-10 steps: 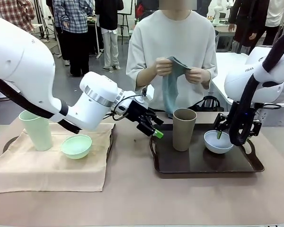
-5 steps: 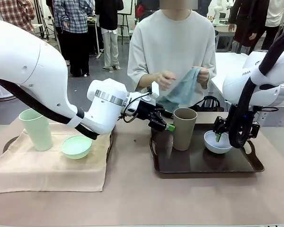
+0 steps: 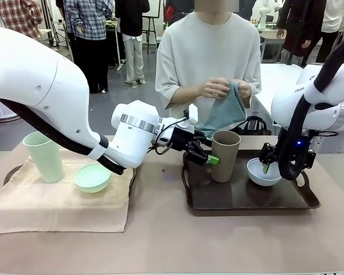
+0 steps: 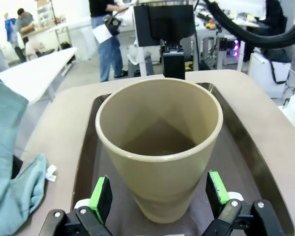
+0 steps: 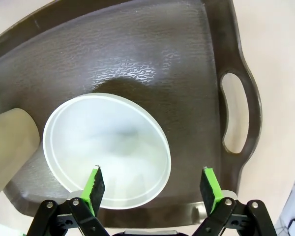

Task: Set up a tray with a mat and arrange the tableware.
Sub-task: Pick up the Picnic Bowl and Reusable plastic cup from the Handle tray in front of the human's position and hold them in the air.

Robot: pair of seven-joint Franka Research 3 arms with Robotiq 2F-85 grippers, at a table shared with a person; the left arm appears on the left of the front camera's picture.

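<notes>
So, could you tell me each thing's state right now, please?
tan tumbler: upright, empty, on dark tray
white bowl: upright, same tray
mint tumbler: upright on beige mat
mint bowl: upright, same mat
left gripper: open around tan tumbler
right gripper: open over white bowl
teal cloth: bunched in person's hands
</notes>
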